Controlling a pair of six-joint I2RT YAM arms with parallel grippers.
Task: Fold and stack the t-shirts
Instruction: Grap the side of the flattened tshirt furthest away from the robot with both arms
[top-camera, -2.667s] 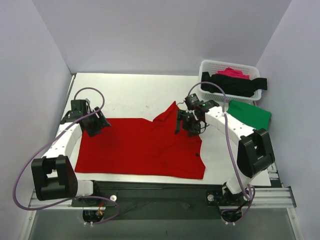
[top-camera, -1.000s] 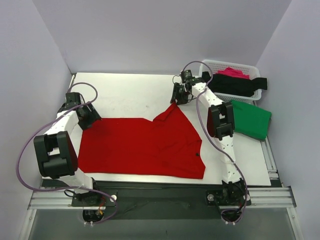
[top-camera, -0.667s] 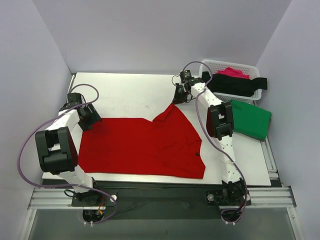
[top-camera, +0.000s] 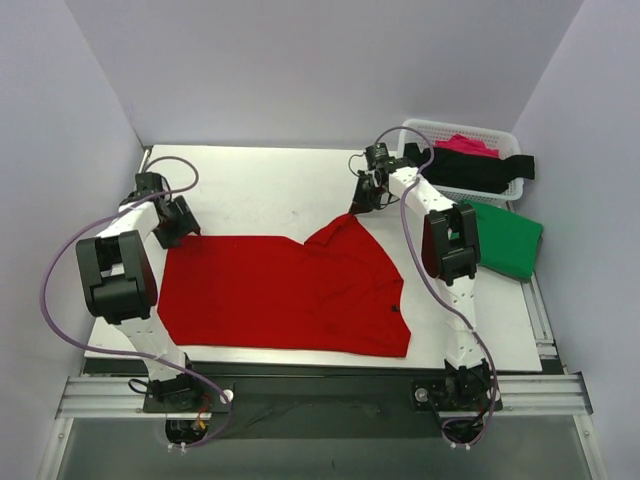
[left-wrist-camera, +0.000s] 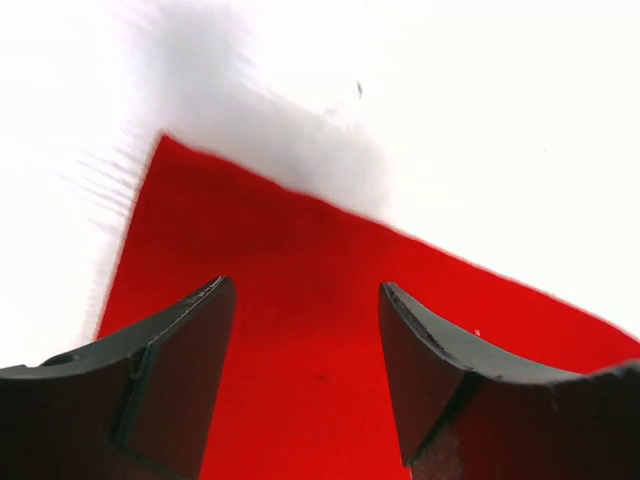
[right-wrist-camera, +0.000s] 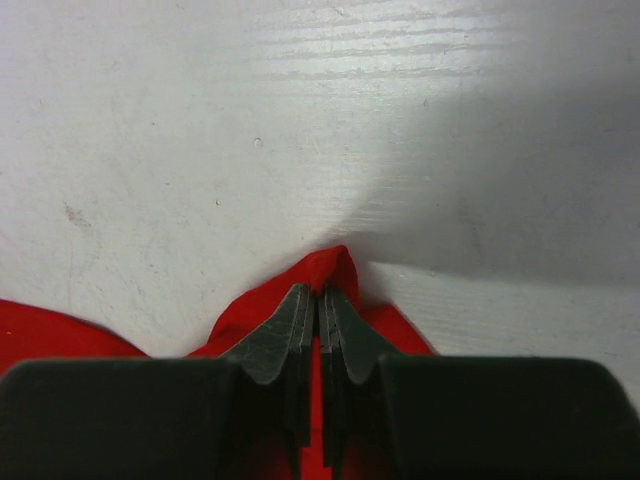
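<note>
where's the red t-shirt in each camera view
top external: red t-shirt spread flat across the middle of the white table.
left wrist: its corner fills the lower frame, under the open left gripper.
right wrist: just a tip at bottom centre, pinched by the right gripper.
shared landmark: the white table.

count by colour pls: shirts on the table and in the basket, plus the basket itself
red shirt: 1
green shirt: 1
black shirt: 1
pink shirt: 1
white basket: 1
Total: 5 (4 shirts, 1 basket)
</note>
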